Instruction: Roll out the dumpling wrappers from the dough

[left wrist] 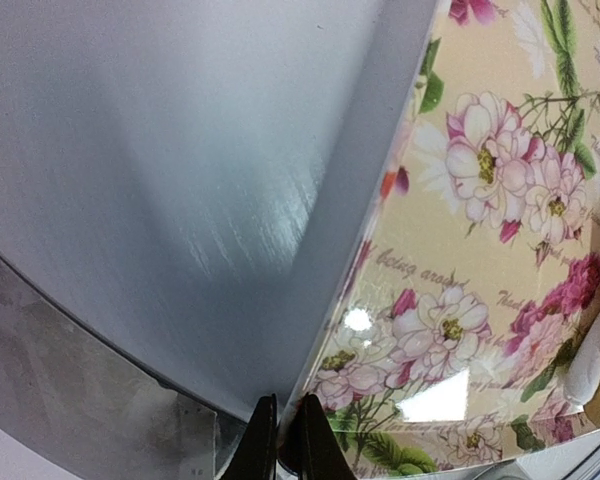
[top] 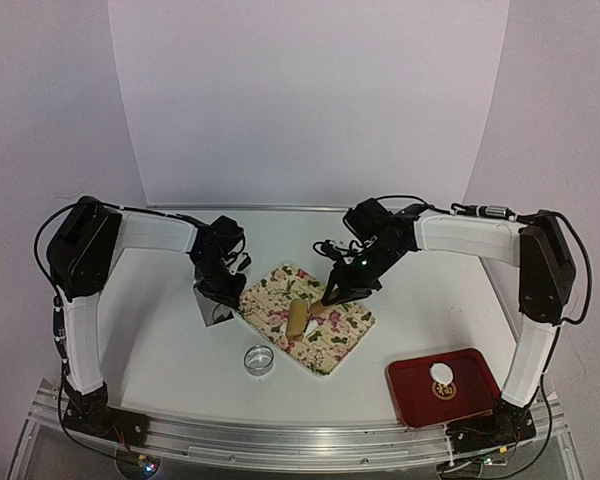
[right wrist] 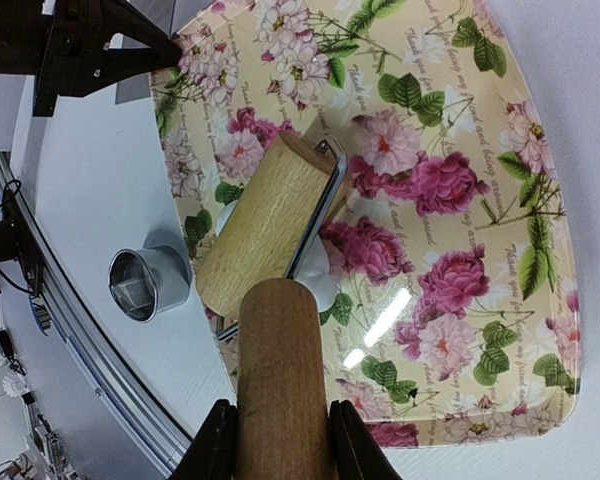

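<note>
1 wrapper (top: 441,375), a small flat white disc, lay in the red tray (top: 477,372) at the near right of the desk (top: 160,345). More white dough (right wrist: 326,283) sat on the board (right wrist: 450,200) at mid-desk, mostly hidden under the roller (right wrist: 270,225). Only soft pale edges showed beside the drum, so its outline could not be made out.

The roller was a pale wooden cylinder in a bent metal frame, with a browner round wooden handle. The right end effector (right wrist: 280,425) was clamped on that handle, 1 finger on each side.

The board was a glossy rounded rectangle printed with pink flowers, green leaves and script on cream, partly cut off at the top of the right wrist view. Just off its near left edge stood a cutter (right wrist: 150,283), a short shiny metal ring open at the top.

At the board's left edge the left end effector (left wrist: 280,435) had its fingers together on the board's corner. The bare desk and the board filled most of the left wrist view, with a flat metal piece cut off at the lower left. Whether it touched the board could not be told.
</note>
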